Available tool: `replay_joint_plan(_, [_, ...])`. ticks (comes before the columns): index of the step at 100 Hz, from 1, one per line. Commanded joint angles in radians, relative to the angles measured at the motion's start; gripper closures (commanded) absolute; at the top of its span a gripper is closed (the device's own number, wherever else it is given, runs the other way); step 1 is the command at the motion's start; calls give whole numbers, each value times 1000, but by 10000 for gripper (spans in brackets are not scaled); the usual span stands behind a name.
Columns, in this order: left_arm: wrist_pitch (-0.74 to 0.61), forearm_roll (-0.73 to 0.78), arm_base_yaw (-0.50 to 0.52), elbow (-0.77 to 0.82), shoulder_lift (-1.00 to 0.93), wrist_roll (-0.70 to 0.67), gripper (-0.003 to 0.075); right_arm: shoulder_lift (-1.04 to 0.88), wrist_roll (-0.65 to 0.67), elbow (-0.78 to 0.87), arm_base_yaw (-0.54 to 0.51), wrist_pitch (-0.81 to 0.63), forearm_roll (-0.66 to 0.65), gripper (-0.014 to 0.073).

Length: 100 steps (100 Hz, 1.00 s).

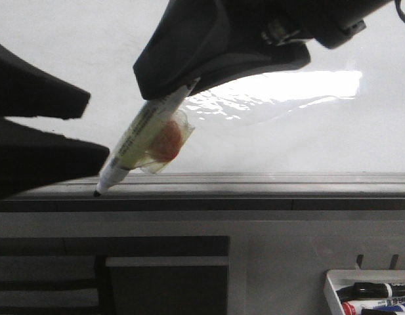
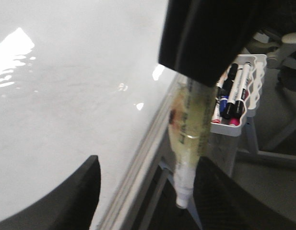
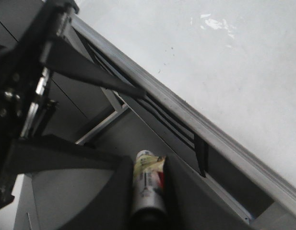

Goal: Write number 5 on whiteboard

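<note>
The whiteboard [image 1: 71, 39] is a glossy white sheet with a bright light patch [image 1: 281, 88] mirrored on it and no visible writing. A grey metal ledge [image 1: 268, 182] runs along its lower edge. Below the ledge, to the right, a small white tray [image 1: 332, 289] holds several markers [image 1: 376, 290].

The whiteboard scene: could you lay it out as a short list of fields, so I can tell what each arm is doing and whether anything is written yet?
Whiteboard: glossy white, no marks visible, bright glare patch
Number 5: not visible on the board
Marker: uncapped, tilted, black tip down at the grey ledge
Right gripper: shut on the marker
Left gripper: open, holding nothing, beside the marker tip
Tray of markers: white, below the board on the robot's right, several capped markers inside
</note>
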Motion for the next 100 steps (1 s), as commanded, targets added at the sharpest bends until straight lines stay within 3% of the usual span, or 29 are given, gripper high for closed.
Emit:
replay_joint_plan(1, [42,-36,3,-28,-92,-23,325,-18,-8,-30,-12,-46,-10,657])
replay_joint_plan(17, [139,-116,3,-26,-264,-147,334,-18,-10,-32,-58,-48,-10,657])
replay_joint_plan(38, [254,-116,3,-26,-395,-150,335,-18,-10,-44,-115,-45,-10,657])
replay_joint_plan(72, [338,-144,3,-28,-411,-150,337,14,-10,-226,-152,1,-115,657])
replay_joint_plan(100, [367,-144,3,-28,-411,-150,398,105,-10,-350,-198,1,-120,657])
